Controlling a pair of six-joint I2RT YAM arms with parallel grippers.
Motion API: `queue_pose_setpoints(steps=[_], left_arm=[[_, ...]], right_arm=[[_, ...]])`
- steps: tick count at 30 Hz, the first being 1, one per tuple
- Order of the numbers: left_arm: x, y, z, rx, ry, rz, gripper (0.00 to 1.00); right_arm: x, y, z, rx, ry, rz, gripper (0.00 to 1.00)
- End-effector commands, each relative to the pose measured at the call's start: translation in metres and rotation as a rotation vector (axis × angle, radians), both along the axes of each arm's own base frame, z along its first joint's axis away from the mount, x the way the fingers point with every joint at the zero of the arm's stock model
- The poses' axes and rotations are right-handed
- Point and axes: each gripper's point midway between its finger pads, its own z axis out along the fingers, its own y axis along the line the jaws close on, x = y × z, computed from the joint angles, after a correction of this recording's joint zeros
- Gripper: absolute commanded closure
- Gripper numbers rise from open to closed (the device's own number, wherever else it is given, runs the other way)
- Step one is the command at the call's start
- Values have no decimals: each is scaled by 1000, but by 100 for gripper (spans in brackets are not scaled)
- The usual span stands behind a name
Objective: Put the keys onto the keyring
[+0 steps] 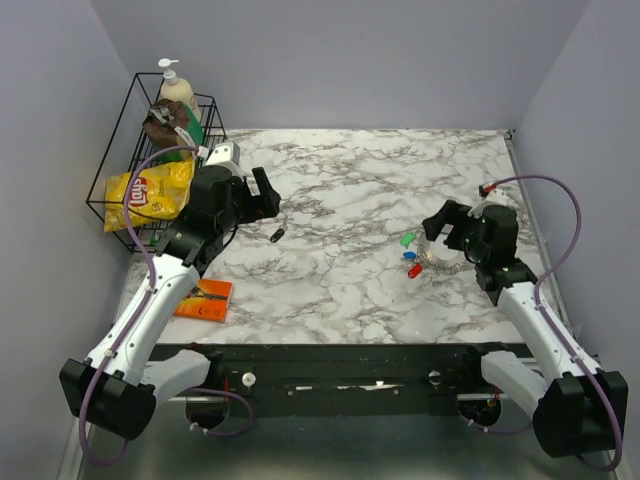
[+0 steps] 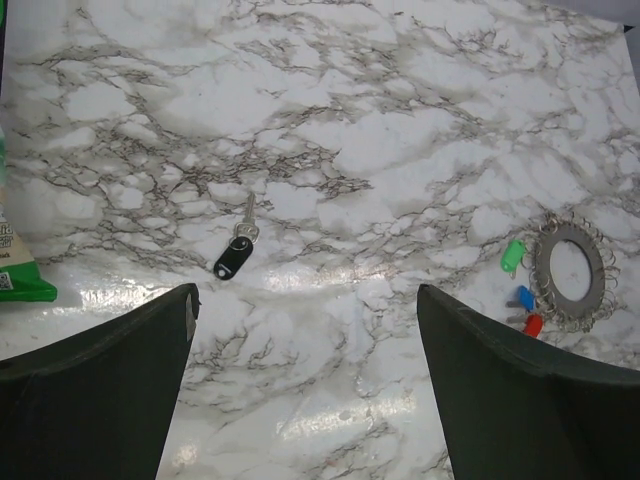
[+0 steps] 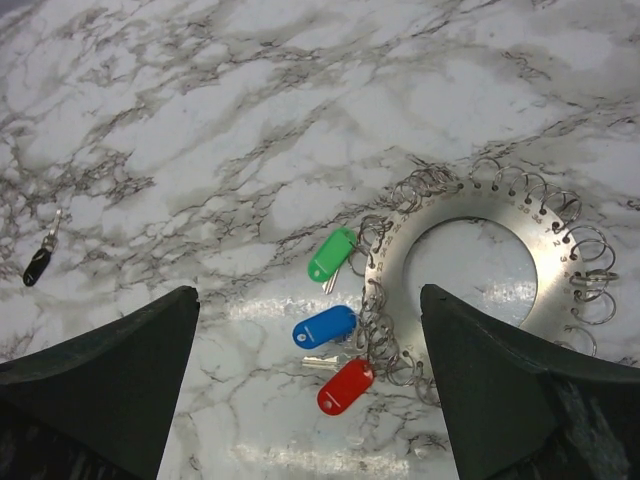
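The keyring [image 3: 470, 262] is a flat silvery metal ring with numbered holes and many small split rings; it lies on the marble table, right of centre [image 1: 440, 262], and shows in the left wrist view [image 2: 569, 273]. Keys with a green tag [image 3: 332, 254], a blue tag [image 3: 324, 327] and a red tag [image 3: 345, 387] hang at its left edge. A separate key with a black tag [image 2: 233, 258] lies mid-left [image 1: 277, 235], also in the right wrist view [image 3: 37, 266]. My left gripper [image 2: 305, 400] is open and empty, above the table near the black-tagged key. My right gripper [image 3: 310, 400] is open and empty above the coloured tags.
A black wire basket [image 1: 125, 180] at the back left holds a yellow chip bag [image 1: 150, 190], a pump bottle [image 1: 172, 85] and other items. An orange packet [image 1: 204, 299] lies near the front left edge.
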Motion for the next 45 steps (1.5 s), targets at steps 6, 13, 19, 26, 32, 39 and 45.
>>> queue_pose_setpoints(steps=[6,13,19,26,32,39,45], left_arm=[[1,-6,-4,-87,-83,-1,1],[-1,-23,-24,-74,-49,-119,1],[3,-33,-39,-86,6,-156,1],[2,-40,-44,-98,29,-184,1],[1,-46,-47,-121,42,-211,1],[0,-49,-53,-129,62,-219,1],[0,-49,-59,-135,72,-216,1]], right_arm=[[0,13,-30,7,131,79,0],[3,20,-54,20,256,114,9],[4,19,-70,10,315,102,19],[12,19,-95,6,413,92,33],[18,16,-112,-8,468,79,43],[29,18,-121,-3,493,75,53],[33,17,-124,-10,501,70,54]])
